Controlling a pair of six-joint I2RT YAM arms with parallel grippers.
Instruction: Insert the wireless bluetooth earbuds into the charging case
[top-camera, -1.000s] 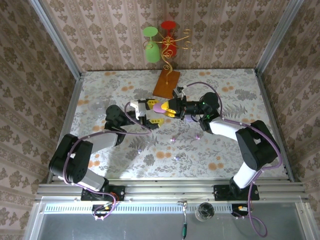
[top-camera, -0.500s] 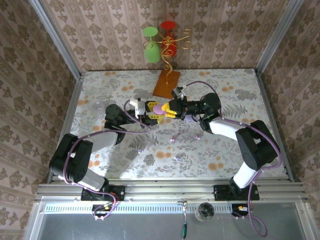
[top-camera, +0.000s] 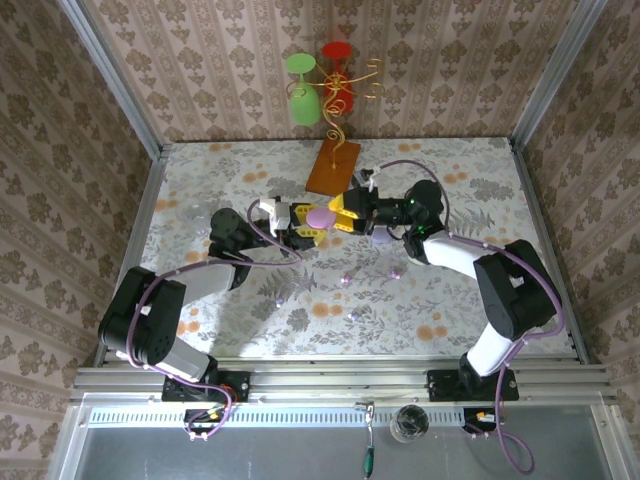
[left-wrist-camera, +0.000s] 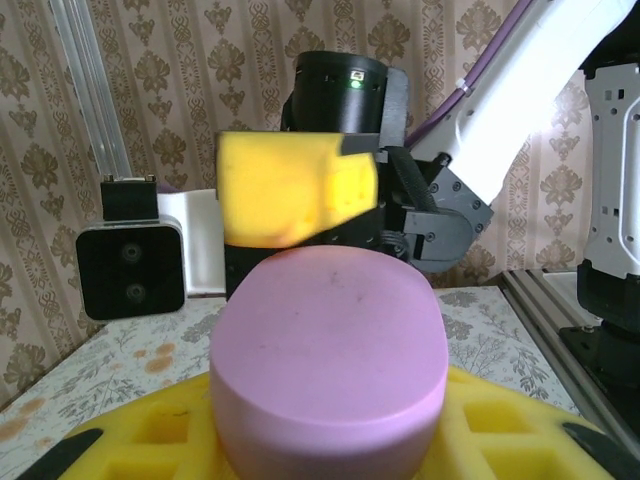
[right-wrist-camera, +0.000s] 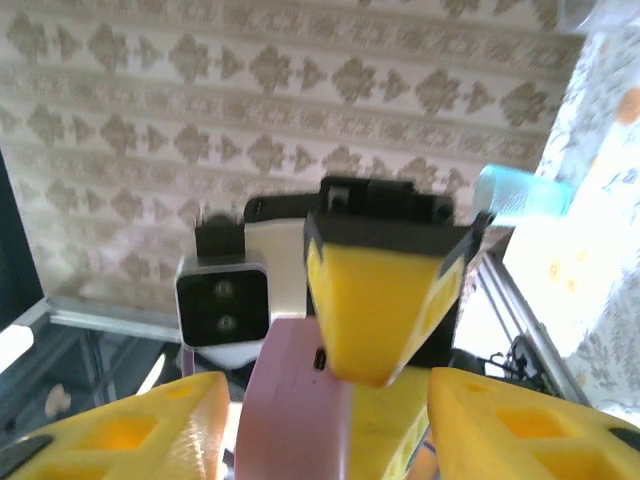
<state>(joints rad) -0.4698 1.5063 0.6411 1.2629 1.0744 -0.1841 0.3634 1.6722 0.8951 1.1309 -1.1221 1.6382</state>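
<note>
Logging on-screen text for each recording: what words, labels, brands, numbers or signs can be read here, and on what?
None can be read.
The pink oval plastic charging case is plain; the black wrist camera box shows two lenses, no lettering; the patterned beige wallpaper carries ornament only.

Pink oval charging case (left-wrist-camera: 328, 360) held between yellow pads (left-wrist-camera: 500, 425) of left tool (left-wrist-camera: 330, 450). Just behind and above case: right tool (left-wrist-camera: 298, 190). Behind-left of case: black camera block (left-wrist-camera: 130, 270).

Bright even light, blurred glary close-ups
</note>
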